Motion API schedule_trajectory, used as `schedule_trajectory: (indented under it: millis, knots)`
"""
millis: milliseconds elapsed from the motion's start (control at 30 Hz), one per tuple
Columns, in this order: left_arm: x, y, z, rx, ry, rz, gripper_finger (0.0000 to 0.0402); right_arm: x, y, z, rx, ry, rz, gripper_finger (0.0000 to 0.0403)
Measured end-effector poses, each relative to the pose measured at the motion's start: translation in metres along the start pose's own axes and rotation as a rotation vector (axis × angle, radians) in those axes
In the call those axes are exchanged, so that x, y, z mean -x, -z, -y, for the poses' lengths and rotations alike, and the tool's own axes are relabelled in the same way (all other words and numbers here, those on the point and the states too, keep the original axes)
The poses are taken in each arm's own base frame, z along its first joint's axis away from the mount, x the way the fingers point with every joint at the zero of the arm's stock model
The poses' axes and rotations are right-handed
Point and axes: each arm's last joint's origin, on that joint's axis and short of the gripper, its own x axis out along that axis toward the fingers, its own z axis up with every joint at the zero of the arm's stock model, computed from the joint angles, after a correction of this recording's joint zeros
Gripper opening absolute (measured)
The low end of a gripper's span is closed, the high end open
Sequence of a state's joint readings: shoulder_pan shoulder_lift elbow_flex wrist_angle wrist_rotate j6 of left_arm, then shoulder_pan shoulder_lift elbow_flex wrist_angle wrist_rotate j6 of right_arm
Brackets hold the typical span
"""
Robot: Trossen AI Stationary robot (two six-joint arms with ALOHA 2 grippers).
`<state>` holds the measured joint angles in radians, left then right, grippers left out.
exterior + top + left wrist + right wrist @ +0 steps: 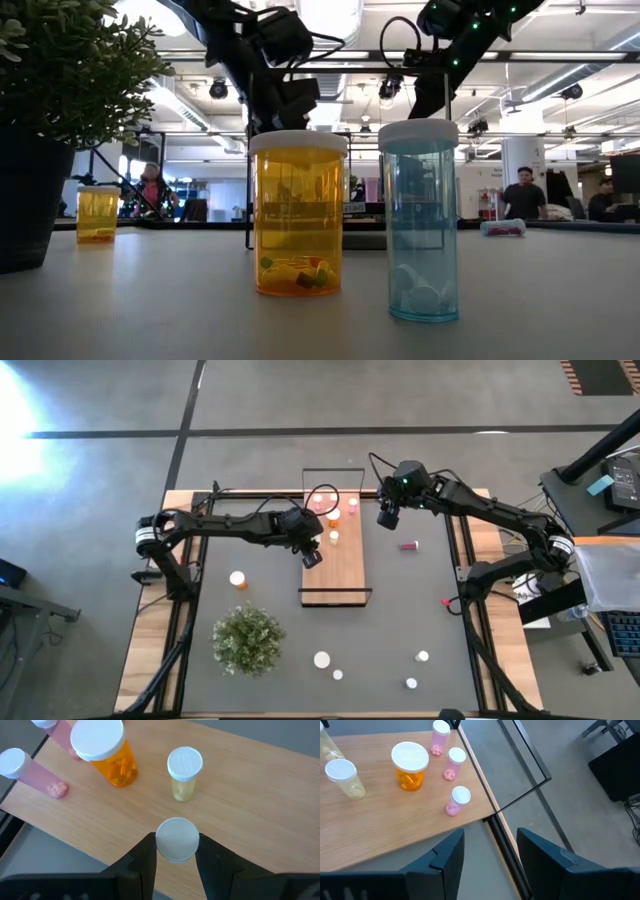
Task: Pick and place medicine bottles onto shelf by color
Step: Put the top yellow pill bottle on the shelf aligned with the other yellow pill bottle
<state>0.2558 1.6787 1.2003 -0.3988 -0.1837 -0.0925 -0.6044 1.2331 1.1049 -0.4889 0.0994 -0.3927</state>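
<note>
The left gripper holds a white-capped bottle above the wooden shelf, while the right gripper, fingers partly open, hovers beside the shelf's far right corner.

No words, numbers or signs can be read anywhere. White round cap held in left tool has raised marks on top, too faint to read. Big white cap on orange see-through bottle shows faint marks too, not readable. Small signs in room far behind surface, too tiny to read.
</note>
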Motion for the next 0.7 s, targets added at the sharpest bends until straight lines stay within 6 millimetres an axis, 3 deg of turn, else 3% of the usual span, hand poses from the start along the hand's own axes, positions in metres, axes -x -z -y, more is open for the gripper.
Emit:
schedule_trajectory:
  millis: [700]
  knots:
    - [-0.0033,-0.0004,0.0026,0.013,0.061,0.048,0.0103,0.0,0.0,0.0,0.0,0.0,0.0,0.0171]
